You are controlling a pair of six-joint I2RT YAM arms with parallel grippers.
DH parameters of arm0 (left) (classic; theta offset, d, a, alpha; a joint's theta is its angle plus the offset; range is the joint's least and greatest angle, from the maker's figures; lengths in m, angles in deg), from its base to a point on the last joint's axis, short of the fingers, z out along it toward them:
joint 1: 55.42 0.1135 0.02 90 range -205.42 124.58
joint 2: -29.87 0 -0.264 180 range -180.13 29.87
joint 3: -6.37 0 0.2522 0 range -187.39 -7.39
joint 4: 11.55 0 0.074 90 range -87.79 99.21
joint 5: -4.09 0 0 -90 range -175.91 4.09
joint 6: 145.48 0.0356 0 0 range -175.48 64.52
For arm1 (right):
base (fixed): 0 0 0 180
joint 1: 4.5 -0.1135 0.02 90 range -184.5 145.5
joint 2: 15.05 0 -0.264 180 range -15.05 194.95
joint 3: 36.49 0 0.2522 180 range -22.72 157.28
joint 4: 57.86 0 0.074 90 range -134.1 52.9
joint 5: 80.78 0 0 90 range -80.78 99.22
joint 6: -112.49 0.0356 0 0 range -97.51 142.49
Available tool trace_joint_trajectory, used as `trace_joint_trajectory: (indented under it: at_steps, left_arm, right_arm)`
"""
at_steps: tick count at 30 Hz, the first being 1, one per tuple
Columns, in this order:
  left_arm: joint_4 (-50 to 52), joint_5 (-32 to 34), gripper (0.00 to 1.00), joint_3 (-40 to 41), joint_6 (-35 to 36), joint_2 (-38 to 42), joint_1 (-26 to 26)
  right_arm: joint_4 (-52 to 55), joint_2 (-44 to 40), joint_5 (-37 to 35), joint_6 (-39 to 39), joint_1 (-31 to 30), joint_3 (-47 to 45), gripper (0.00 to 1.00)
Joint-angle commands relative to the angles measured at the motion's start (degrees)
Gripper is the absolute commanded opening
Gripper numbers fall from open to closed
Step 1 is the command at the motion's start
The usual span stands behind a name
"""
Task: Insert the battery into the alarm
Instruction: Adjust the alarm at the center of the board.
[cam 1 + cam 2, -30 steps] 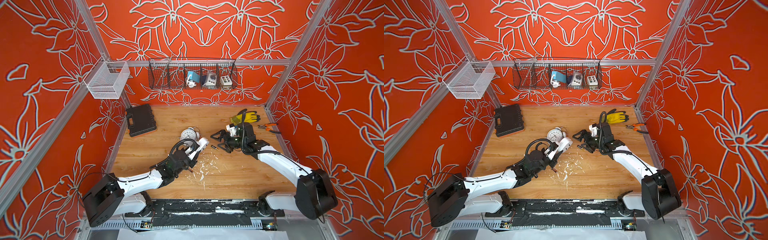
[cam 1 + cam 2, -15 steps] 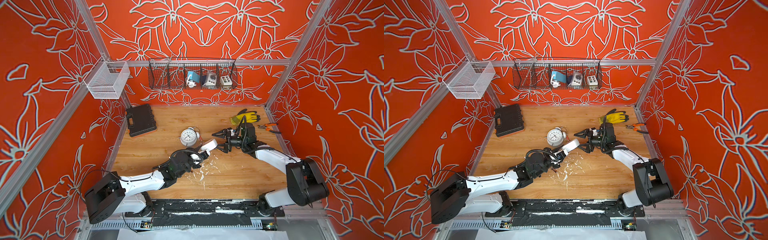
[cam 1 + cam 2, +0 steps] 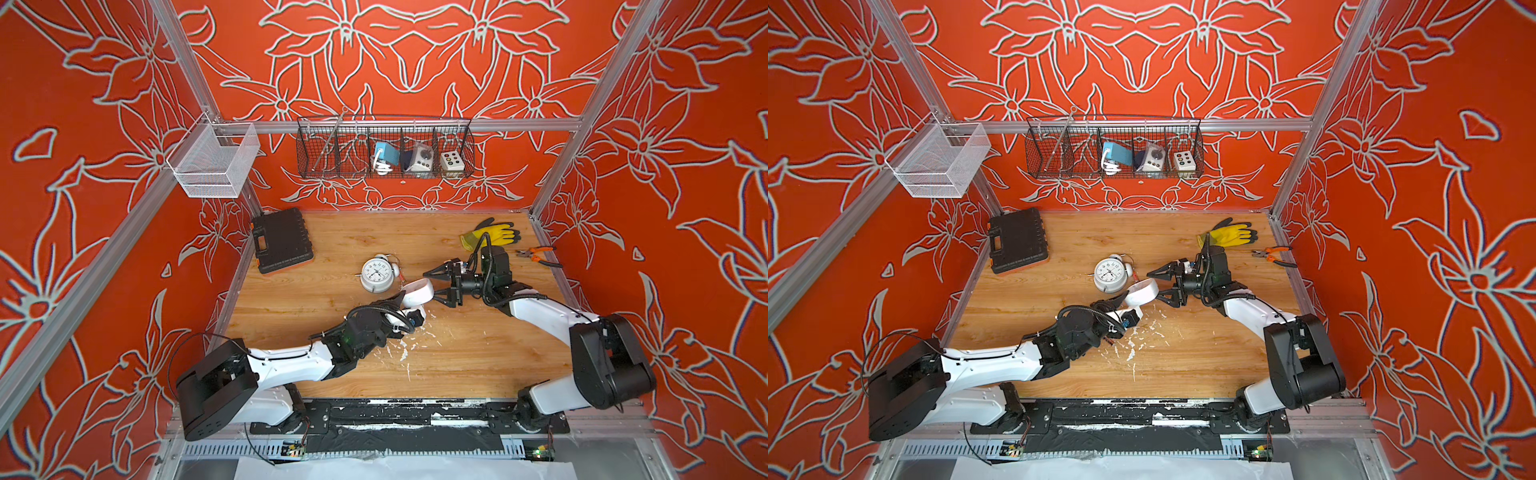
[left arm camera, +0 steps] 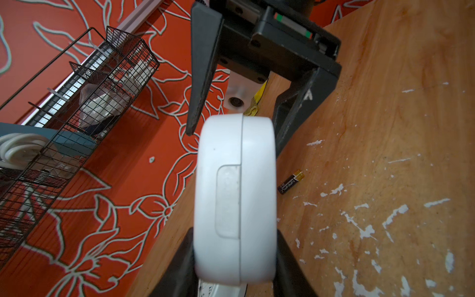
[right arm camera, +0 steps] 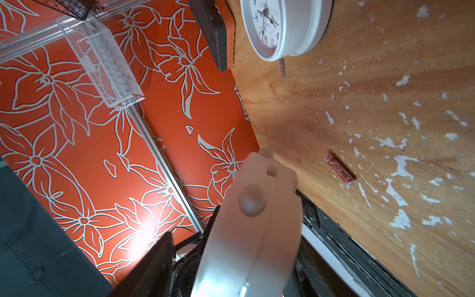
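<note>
Gripping one alarm, left jaws face wide right jaws; two batteries loose.

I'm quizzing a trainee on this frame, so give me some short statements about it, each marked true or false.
1. The left end effector grips the white alarm. True.
2. The right end effector is clamped on a battery. False: its jaws stand open on either side of the alarm and hold nothing.
3. A black-and-gold battery lies on the table. True.
4. The yellow glove hangs in the wire basket. False: it lies on the table, near the pliers.
5. The clock rests on the table, apart from the black case. True.
</note>
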Motion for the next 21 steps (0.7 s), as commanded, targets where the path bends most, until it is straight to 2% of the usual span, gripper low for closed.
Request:
trace_joint_trajectory:
  at_steps: [1, 7, 11, 14, 17, 19, 20, 21]
  left_arm:
    - [-4.7, 2.3, 0.01, -0.8, 5.2, -0.3, -1.6]
    - [-4.6, 3.2, 0.02, -0.4, 7.0, 0.2, -2.6]
    - [-5.1, 5.0, 0.03, -0.3, 8.4, -0.4, -3.2]
    - [-5.9, 6.5, 0.07, -0.4, 9.3, -1.5, -3.6]
    - [-6.6, 6.9, 0.19, -0.6, 8.0, -2.0, -3.8]
    - [-5.8, 6.7, 0.31, -1.0, 5.4, -1.8, -3.8]
    - [-5.4, 6.7, 0.38, -1.2, 4.0, -1.7, -3.8]
    - [-5.3, 6.7, 0.55, -1.2, 2.1, -1.4, -3.8]
  right_arm:
    - [1.0, 1.0, 1.5, -1.0, 0.0, 0.6, 0.66]
    - [1.9, 1.8, 1.5, -2.1, 0.0, 0.6, 0.53]
    - [3.5, 1.7, 1.5, -3.1, 0.0, 0.8, 0.34]
    - [5.7, 1.4, 1.5, -4.7, 0.0, 1.3, 0.27]
    - [7.3, 1.2, 1.0, -5.9, 0.0, 1.6, 0.23]
    - [8.2, 0.9, 0.4, -6.7, 0.1, 1.9, 0.22]
    - [8.9, 0.7, 0.0, -7.4, 0.1, 2.1, 0.21]
    - [9.5, 0.6, -0.5, -8.0, 0.1, 2.3, 0.21]
